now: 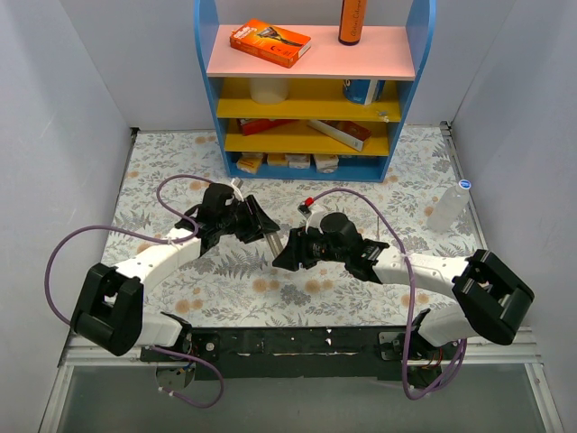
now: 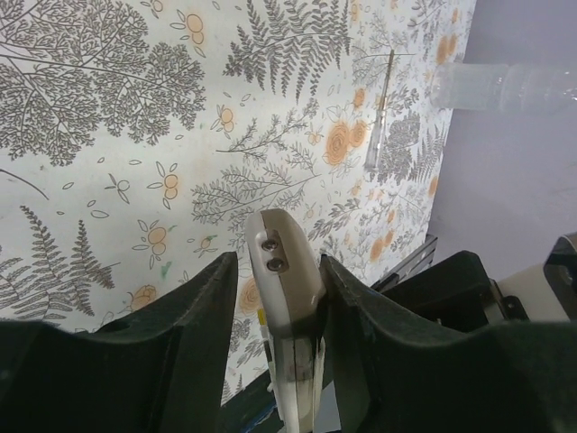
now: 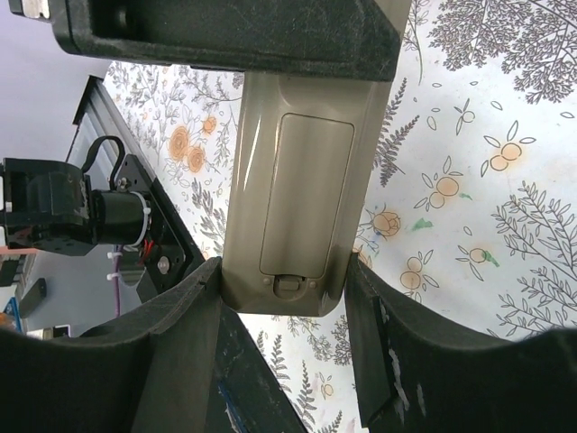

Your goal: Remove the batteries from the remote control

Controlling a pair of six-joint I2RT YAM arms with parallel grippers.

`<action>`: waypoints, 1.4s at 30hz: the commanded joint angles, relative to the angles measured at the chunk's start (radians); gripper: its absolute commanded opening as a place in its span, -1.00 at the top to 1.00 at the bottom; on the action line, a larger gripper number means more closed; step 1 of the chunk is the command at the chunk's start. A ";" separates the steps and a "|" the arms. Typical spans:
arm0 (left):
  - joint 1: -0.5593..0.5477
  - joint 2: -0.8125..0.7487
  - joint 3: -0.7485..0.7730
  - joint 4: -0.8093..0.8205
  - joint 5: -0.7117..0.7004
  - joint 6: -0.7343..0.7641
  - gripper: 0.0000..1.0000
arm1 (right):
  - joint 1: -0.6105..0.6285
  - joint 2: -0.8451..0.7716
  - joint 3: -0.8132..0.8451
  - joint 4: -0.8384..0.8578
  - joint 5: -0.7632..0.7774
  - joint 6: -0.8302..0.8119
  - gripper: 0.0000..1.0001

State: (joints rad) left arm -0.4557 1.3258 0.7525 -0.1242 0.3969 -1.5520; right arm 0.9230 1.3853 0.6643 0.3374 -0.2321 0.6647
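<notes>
Closed on the remote control (image 3: 297, 180) at the right gripper (image 3: 284, 293), fingers pressed on both long sides of one end. Shows, facing the wrist camera, the battery cover (image 3: 306, 194) shut flush, with the latch tab (image 3: 288, 284) at the fingertip end. No batteries in sight; presumably under that cover.

Being clamped just past those fingertips by the left gripper (image 2: 279, 280), jaws still closing on the other end. Held aloft by the right tool, apart from the table (image 2: 108, 135).

Looks barely begun: lifted and being braced, cover not yet off, both cells yet to come out.

Below the tools, open patterned surface all round. Farther ahead of the fingers, a shelf (image 1: 306, 90). Out beyond the right arm, a plastic bottle (image 1: 451, 206) near the wall, well apart. Room enough to pry and tip, though with both tools occupied, none free for the latch.
</notes>
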 commanded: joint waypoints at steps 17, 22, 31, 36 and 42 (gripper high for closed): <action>-0.003 0.036 0.073 -0.081 -0.015 -0.020 1.00 | 0.000 0.029 0.043 0.023 0.005 0.004 0.97; 0.014 0.029 0.116 -0.092 0.074 0.116 1.00 | 0.000 -0.026 0.057 -0.044 0.003 -0.086 0.45; 0.133 0.058 0.176 -0.167 0.438 0.363 1.00 | -0.003 -0.236 0.055 -0.169 -0.012 -0.379 -0.65; 0.157 0.088 0.133 -0.137 0.595 0.420 1.00 | -0.001 -0.311 -0.021 -0.068 -0.064 -0.519 -0.58; 0.157 0.102 -0.011 0.074 0.706 0.293 1.00 | 0.002 -0.368 -0.169 0.184 -0.049 -0.660 -0.49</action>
State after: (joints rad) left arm -0.3023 1.4330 0.8230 -0.1997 0.9554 -1.2018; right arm 0.9230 1.0454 0.5613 0.3210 -0.2760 0.1547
